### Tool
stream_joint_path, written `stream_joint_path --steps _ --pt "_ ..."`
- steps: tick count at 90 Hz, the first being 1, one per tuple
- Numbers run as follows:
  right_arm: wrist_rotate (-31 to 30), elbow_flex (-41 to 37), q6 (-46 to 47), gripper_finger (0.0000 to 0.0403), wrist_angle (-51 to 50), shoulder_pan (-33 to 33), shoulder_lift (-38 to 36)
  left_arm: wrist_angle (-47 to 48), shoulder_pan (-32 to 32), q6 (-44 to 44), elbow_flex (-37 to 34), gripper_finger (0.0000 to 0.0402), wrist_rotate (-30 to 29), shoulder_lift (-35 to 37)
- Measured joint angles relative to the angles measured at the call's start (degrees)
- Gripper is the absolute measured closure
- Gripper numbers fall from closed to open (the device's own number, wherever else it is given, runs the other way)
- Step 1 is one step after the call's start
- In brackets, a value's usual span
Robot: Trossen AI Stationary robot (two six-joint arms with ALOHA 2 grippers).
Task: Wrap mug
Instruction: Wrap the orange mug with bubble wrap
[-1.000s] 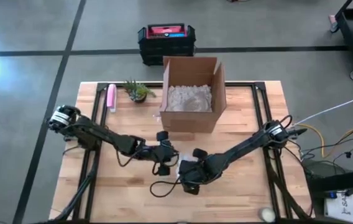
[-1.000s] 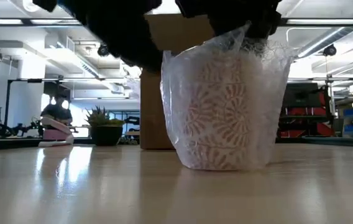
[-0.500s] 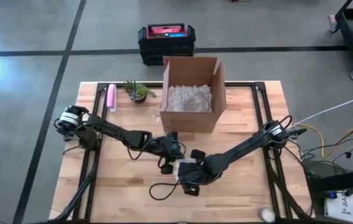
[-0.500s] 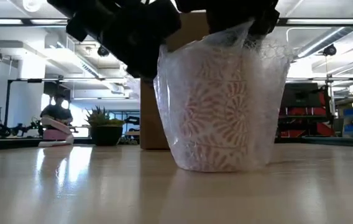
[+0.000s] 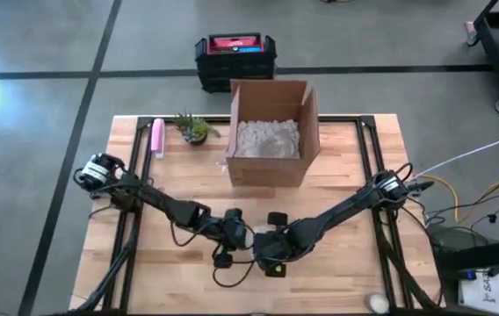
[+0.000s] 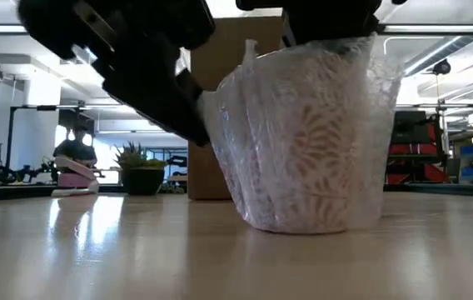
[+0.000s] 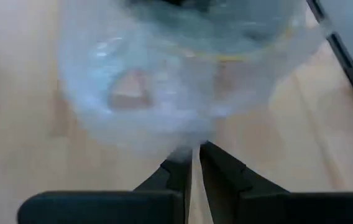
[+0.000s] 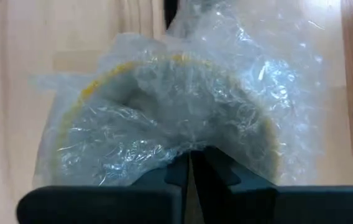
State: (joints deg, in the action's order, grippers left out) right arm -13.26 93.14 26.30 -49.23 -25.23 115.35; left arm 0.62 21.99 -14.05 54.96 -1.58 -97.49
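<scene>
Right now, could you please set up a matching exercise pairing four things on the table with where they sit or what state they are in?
Things:
1. mug
2. cardboard box
3. potted plant
4. left pincer

Places or states:
A. shut on the bubble wrap
B. open-topped, with white filling inside
C. at the far edge, beside a pink object
D. upright, covered in bubble wrap

Pairs: 1-D, 2-B, 3-C, 4-A
</scene>
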Motion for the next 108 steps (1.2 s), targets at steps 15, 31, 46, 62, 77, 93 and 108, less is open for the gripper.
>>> stream_joint_path --steps 15,31,46,62,77,93,108 --pt "0.1 0.1 0.1 0.0395 -0.1 0.0 -0.2 2.0 0.4 -0.1 0.4 0.0381 -0.2 1.1" --pt "0.3 0.7 0.1 0.0395 -0.2 0.0 -0.4 11.2 0.4 0.3 2.7 0.0381 -3.5 6.2" --pt "0.3 0.9 0.1 0.0395 -0.1 0.0 -0.4 14.9 -0.6 5.2 2.6 0.0381 -16.6 10.1" --pt "0.3 0.9 0.2 0.0395 0.2 0.0 -0.5 14.4 -5.0 6.2 2.0 0.0381 -15.5 8.4" --pt "0.3 0.9 -0.4 0.0395 0.3 -0.1 -0.5 9.9 -5.4 4.3 1.9 0.0381 -6.7 3.4" --pt "0.3 0.9 -5.4 0.0395 0.4 -0.1 -0.4 4.7 -1.4 0.5 1.9 0.0381 -2.3 1.7" --pt "0.4 0.9 -15.7 0.0395 0.5 0.1 -0.2 1.9 2.2 -3.3 1.9 0.0381 -2.2 1.9"
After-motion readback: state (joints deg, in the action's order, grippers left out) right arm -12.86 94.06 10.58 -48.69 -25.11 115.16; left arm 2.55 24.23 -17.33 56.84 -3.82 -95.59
